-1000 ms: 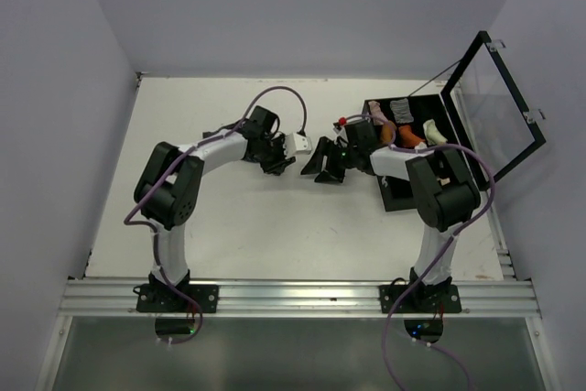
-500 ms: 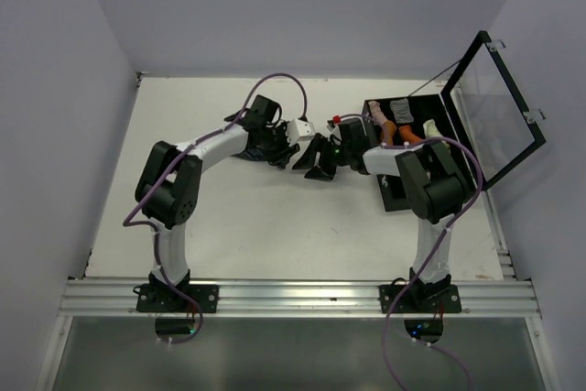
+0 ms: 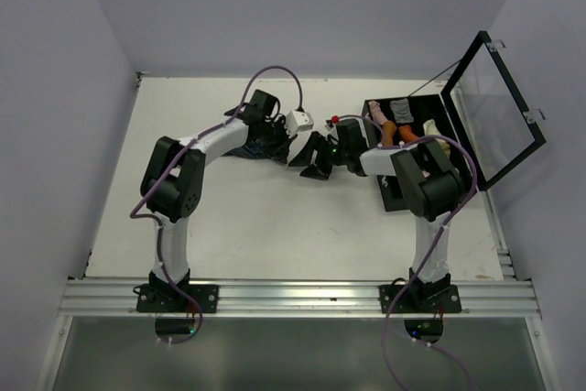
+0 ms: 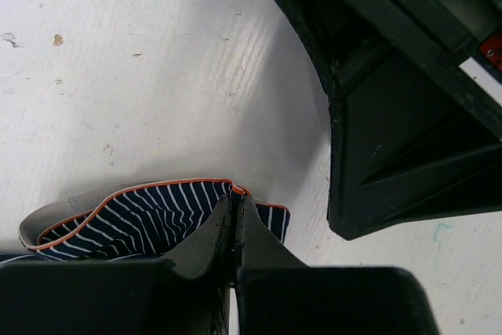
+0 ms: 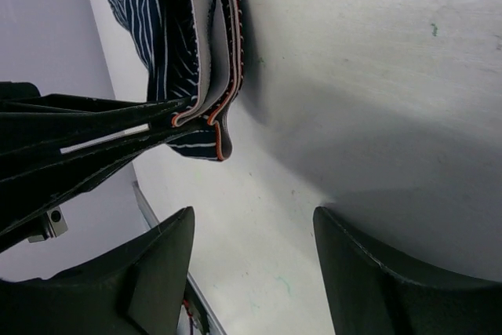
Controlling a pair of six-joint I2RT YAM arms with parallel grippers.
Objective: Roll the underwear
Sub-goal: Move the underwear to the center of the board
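Underwear (image 4: 149, 213), striped, lies bunched on the white table (image 4: 118, 76); left fingers (image 4: 200, 253) pinch its orange-trimmed edge, right fingers (image 5: 153, 276) spread just beside it.

1. Overhead camera: high behind the arms, looking down on the whole table (image 3: 229, 217).
2. Left wrist camera: close, facing underwear (image 4: 149, 217) at the tips of the left pincer (image 4: 235, 211).
3. Right wrist camera: close, same underwear beyond the right pincer (image 5: 252, 225).

Tight left pincer (image 4: 235, 217), wide right pincer (image 5: 252, 223)
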